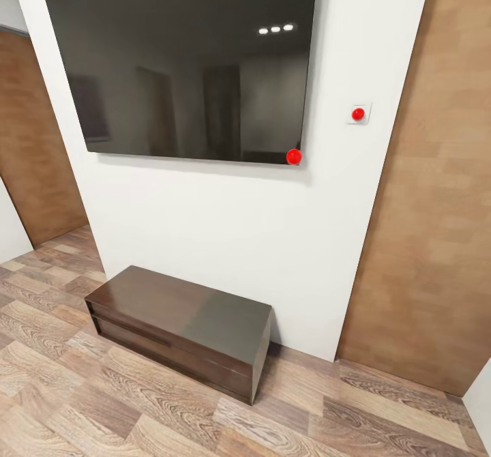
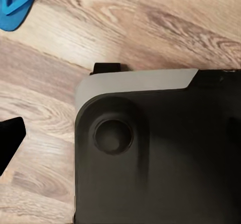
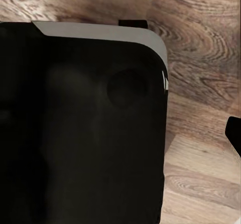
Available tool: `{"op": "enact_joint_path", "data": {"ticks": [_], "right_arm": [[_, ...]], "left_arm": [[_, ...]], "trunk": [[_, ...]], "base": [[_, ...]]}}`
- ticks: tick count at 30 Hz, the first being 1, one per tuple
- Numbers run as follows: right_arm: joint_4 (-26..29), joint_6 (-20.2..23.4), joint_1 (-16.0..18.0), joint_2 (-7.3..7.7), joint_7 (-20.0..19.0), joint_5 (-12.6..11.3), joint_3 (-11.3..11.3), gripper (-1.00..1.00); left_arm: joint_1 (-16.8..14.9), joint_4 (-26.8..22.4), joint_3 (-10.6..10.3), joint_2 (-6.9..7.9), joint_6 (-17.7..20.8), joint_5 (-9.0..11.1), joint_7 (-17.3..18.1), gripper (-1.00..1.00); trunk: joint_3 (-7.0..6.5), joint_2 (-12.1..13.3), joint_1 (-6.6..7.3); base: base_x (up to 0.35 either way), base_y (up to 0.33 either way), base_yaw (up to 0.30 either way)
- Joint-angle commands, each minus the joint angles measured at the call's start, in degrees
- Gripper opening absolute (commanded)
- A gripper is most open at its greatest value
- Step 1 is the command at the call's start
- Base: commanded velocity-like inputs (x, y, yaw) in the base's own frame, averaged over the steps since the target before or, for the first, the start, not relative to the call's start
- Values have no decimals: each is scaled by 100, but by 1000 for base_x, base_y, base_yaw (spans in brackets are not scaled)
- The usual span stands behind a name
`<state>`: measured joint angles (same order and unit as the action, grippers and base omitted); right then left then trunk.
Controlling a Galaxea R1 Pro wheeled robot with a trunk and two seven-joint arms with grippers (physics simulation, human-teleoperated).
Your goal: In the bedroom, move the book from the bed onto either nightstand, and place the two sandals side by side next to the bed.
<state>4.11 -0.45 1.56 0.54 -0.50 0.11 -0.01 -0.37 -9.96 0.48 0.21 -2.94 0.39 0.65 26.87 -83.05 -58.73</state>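
The robot's dark base [image 2: 160,153] sits closest, over the wood-plank floor [image 2: 150,23]. 1 blue sandal [image 2: 15,5] lies on that floor near the base, partly cut off, so its long axis is unclear. Ahead, a black TV [image 1: 184,61] hangs above a dark bench [image 1: 181,327]. Whether either hand is apart or together cannot be told.

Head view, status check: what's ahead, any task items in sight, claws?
Facing wall TV and dark TV bench; no bed ahead. One blue sandal on the wood floor, left wrist view. Claw states cannot be told.
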Motion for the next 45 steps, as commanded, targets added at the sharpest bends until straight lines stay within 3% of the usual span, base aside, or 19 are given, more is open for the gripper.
{"op": "enact_joint_path", "data": {"ticks": [1,10,11,13,17,21,45], "right_arm": [[33,-5,4,2,-5,2,-4,100],[324,-49,4,18,-3,-16,-18,100],[1206,-79,6,18,-3,-19,-19,100],[1206,-187,4,12,-3,-23,-22,100],[1203,-961,4,4,-3,-27,-25,100],[1199,-1189,5,3,-3,-28,-30,100],[1198,-1282,3,8,-8,-29,-30,100]], "left_arm": [[-16,-28,4,23,-16,4,6,100],[-80,-319,11,137,-48,62,17,100],[-81,-1619,11,138,-55,82,19,100],[-83,-1623,12,138,-77,129,20,100],[-86,-1617,6,124,-228,264,22,100],[-86,-1614,10,121,-300,294,23,100],[-86,-1605,92,120,-330,313,23,100]], "trunk": [[6,-3,0],[6,-3,0],[6,-3,0],[6,-3,0],[6,-3,0],[6,-3,0],[6,-3,0]], "base": [[0,0,0],[0,0,0],[0,0,0],[0,0,0],[0,0,0],[0,0,0],[0,0,0]]}}
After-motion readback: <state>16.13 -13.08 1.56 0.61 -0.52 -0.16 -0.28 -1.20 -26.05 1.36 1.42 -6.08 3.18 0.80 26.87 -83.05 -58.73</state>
